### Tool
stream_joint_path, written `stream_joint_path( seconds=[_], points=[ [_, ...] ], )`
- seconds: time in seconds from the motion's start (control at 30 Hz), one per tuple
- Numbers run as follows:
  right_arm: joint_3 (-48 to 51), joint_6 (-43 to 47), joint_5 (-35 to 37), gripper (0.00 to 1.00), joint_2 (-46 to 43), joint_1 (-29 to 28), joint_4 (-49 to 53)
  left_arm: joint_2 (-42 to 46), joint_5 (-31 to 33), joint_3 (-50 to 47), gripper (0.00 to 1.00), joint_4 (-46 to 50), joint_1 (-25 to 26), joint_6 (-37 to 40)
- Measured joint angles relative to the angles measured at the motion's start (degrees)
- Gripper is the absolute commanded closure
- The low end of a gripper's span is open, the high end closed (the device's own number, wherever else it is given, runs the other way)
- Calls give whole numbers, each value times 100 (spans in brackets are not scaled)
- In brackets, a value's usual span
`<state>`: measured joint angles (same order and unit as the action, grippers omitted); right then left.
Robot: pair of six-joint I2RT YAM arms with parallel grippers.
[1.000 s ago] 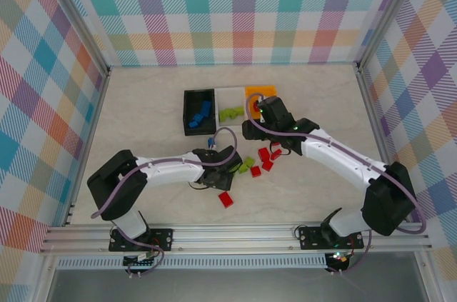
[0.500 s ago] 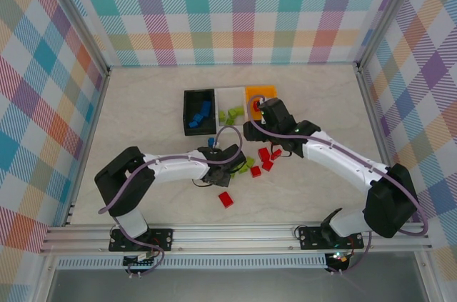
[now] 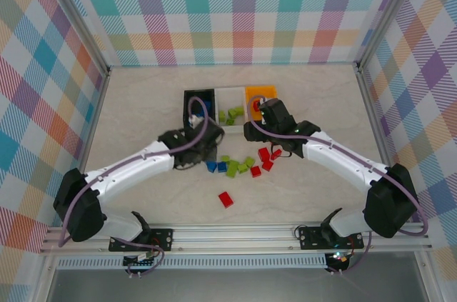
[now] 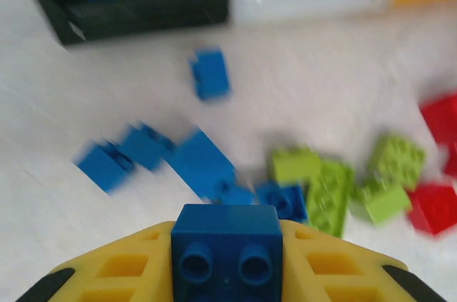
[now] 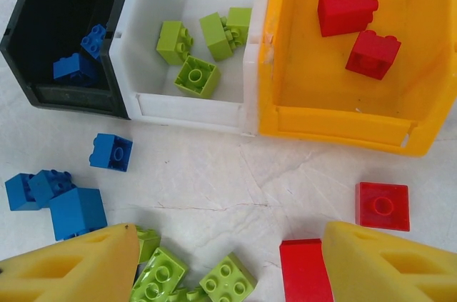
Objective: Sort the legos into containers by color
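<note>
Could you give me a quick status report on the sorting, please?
Left gripper shut on blue lego, near black bin. Right gripper open, above loose red legos. Green legos also loose on table; nothing blocking.

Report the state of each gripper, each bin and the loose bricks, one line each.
left gripper, shut on a blue lego
right gripper, open, empty
black bin, upright, holds blue legos
white bin, upright, holds lime green legos
orange bin, upright, holds red legos
loose legos, blue, green and red, unsorted on the table
</note>
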<state>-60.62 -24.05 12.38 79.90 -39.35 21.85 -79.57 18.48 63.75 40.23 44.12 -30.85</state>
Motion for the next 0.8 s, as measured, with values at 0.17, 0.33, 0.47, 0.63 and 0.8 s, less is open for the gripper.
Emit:
stream_joint_path(
  seconds=[0.17,0.33,0.47,0.63,0.8],
  points=[
    [0,-81,0,31,0,0,2,-925,334,1150,69,33,-883,358],
    [59,-103,-2,31,-39,0,2,-2142,546,2133,69,63,-1257,597],
    [192,-125,-4,31,-203,0,22,-2957,658,2988,69,286,-1491,688],
    [332,-170,-31,30,-398,0,24,-3659,699,3834,58,546,-1622,809],
    [461,-190,-205,28,-459,0,96,-4068,713,4430,40,850,-1641,883]
  ],
)
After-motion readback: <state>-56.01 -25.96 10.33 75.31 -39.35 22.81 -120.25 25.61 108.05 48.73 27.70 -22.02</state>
